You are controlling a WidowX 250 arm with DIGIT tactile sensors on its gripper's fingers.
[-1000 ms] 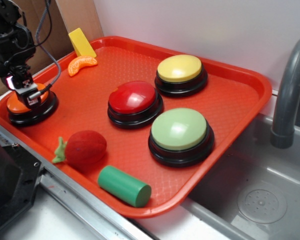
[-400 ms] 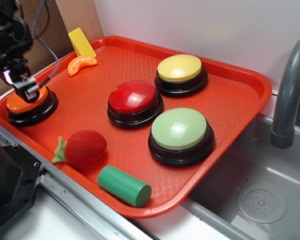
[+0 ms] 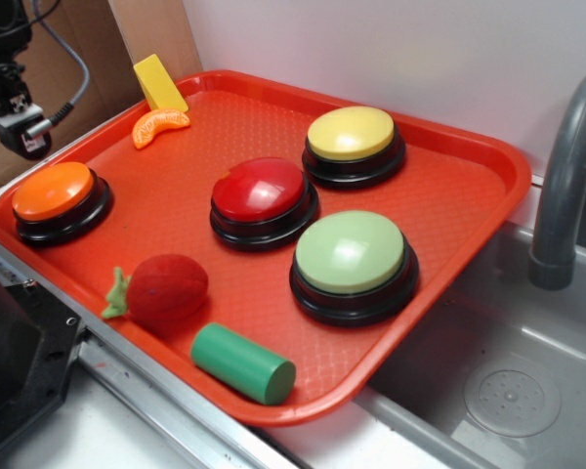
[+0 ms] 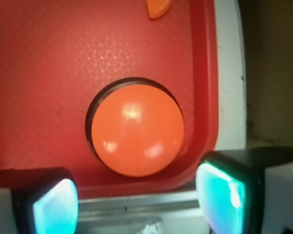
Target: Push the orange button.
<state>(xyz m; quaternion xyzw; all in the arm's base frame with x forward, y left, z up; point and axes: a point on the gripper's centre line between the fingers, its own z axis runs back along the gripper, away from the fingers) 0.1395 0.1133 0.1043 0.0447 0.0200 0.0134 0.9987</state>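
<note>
Nearest the exterior camera, at about six o'clock on the red tray [image 3: 488, 161], a green cylinder [image 3: 242, 363] lies on its side, with a red strawberry toy [image 3: 163, 289] just beside it toward nine o'clock. Mid-tray sit the green button [image 3: 353, 262] and the red button [image 3: 263, 200], each flat on its black base so its dome can be pressed from above. The orange button [image 3: 56, 198] sits near the tray's nine o'clock corner, close to the rim, dome facing straight up; being round, it has no long axis in plan, only its vertical press axis. The end effector [image 3: 21, 137] hangs above and slightly beyond it, toward eleven o'clock, clear of the dome; in the wrist view its two pads stand well apart at the lower corners, holding nothing, with the button [image 4: 136, 131] between and ahead of them. Farther back lie an orange slice toy [image 3: 159, 125], a yellow wedge [image 3: 159, 84] and the yellow button [image 3: 353, 143].
</note>
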